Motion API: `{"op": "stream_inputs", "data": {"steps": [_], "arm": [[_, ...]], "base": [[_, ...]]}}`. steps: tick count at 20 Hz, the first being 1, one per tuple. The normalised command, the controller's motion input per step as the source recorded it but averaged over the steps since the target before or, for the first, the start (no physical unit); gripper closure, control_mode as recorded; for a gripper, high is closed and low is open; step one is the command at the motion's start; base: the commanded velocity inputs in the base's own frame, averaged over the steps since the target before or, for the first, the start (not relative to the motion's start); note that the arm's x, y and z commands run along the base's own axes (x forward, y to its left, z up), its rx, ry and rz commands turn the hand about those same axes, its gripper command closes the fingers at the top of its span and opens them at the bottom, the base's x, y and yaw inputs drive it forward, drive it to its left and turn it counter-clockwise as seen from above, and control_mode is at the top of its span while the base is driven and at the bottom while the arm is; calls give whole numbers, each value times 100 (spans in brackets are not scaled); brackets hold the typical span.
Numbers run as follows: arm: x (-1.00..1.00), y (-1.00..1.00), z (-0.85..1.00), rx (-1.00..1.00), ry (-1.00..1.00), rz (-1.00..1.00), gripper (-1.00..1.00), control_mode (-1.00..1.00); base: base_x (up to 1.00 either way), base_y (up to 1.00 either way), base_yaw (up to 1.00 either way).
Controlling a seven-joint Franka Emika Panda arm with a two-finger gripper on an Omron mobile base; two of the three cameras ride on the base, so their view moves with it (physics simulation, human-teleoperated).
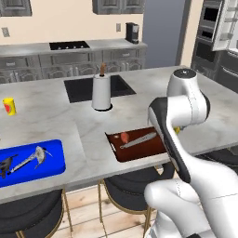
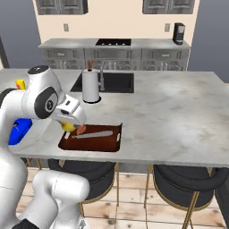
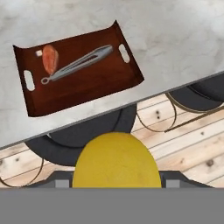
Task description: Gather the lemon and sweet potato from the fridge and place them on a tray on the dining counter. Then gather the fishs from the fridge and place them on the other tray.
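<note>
One item left for the reddish-brown tray [image 3: 83,87] — jaws clamped on the lemon [image 3: 116,161], gripper [image 2: 70,125] needs lowering beside the sweet potato [image 3: 50,58].

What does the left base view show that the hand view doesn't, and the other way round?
Left base view: the blue tray, a yellow cup, the paper towel roll and the sink.
Hand view: the lemon up close, held in the end effector, and the end of the brown tray that the arm hides in the other view.
Both: the brown tray, with the sweet potato and tongs on it.
</note>
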Motion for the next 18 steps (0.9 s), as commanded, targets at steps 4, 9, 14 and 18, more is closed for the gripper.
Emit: {"op": "stream_inputs", "data": {"steps": [4,9,14,18], "arm": [[61,-10,-65,0,5,-3,100,-100],[61,-14,-65,0,2,-3,100,-100],[57,-12,-62,0,0,-4,100,-100],[61,-11,-49,0,0,-5,100,-100]], "base": [[0,0,0],[0,0,0],[0,0,0],[0,0,0]]}}
